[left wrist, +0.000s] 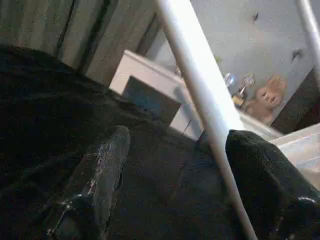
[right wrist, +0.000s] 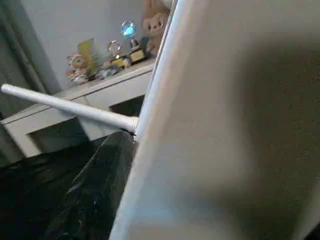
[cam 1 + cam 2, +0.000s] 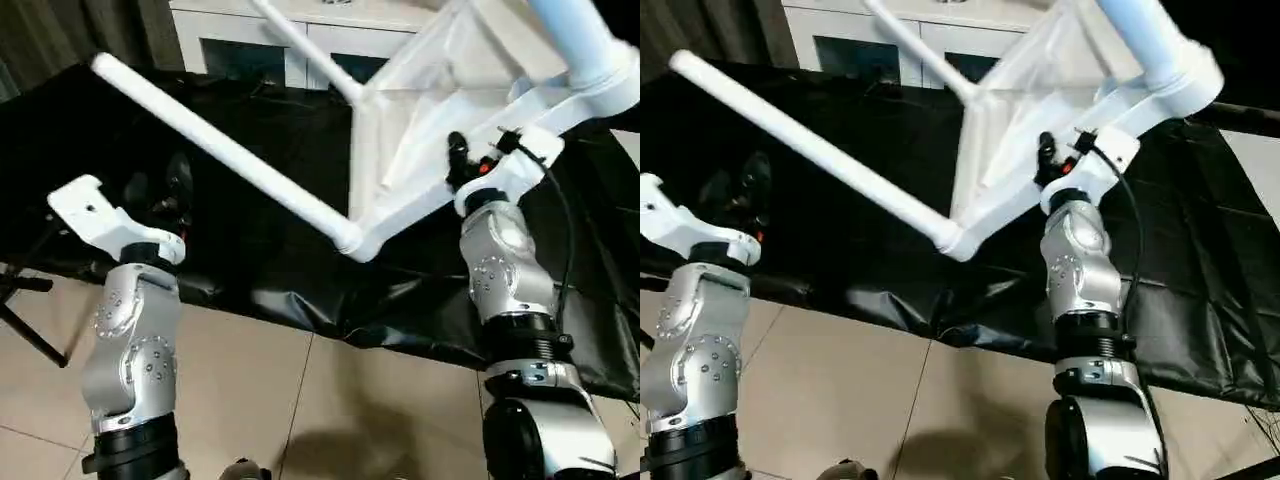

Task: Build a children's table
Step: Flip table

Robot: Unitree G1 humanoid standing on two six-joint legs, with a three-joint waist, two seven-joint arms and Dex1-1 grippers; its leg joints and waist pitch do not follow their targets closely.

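The children's table top [image 3: 440,80] hangs tilted with its ribbed underside toward me, its low corner [image 3: 352,240] close to the black cloth. A long white leg [image 3: 220,150] runs from that corner up to the left. A second leg [image 3: 300,45] points to the back, and a third [image 3: 580,30] rises at the top right. My right gripper [image 3: 462,160] is shut on the top's near rim, one black finger [image 2: 100,185] lying against the white panel. My left gripper [image 3: 158,190] is open below the long leg [image 1: 210,115], which passes beyond its fingers [image 1: 105,170] without touching them.
A work table under black cloth [image 3: 270,270] spans the view, its front edge near my forearms. A white cabinet with glass doors [image 3: 250,45] stands behind, with toys on it [image 2: 115,55]. Tiled floor [image 3: 300,400] lies below, and a black stand leg [image 3: 25,320] is at the left.
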